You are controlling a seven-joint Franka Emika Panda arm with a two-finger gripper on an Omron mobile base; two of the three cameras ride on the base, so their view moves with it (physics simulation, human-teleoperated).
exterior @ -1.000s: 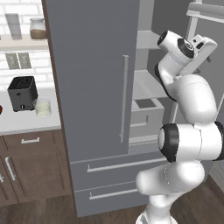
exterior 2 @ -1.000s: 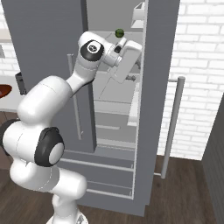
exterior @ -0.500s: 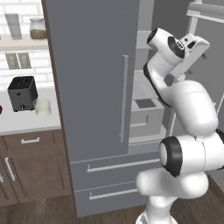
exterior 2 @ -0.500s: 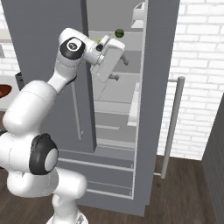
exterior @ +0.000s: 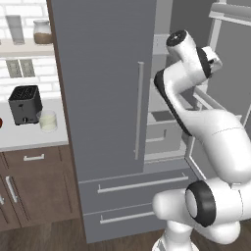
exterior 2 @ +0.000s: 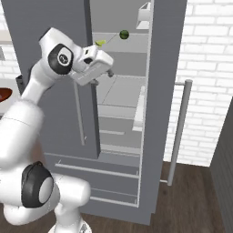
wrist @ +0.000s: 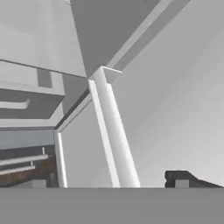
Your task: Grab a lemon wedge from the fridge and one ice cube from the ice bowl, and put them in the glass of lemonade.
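Your two-finger gripper point(exterior 2: 103, 76) has just spread wide, empty, upper centre; the tiny pale yellow-green lemon wedge point(exterior 2: 100, 43) remains shelved.

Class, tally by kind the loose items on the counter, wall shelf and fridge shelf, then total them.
Glasses: 2 (tall grey glass, short clear tumbler of pale lemonade)
Jars: 1 (lidded jar)
Toasters: 1 (black toaster)
Bowls: 1 (reddish-brown bowl)
Fridge-shelf items: 2 (pale yellow-green lemon wedge, dark green ball)
Total: 7
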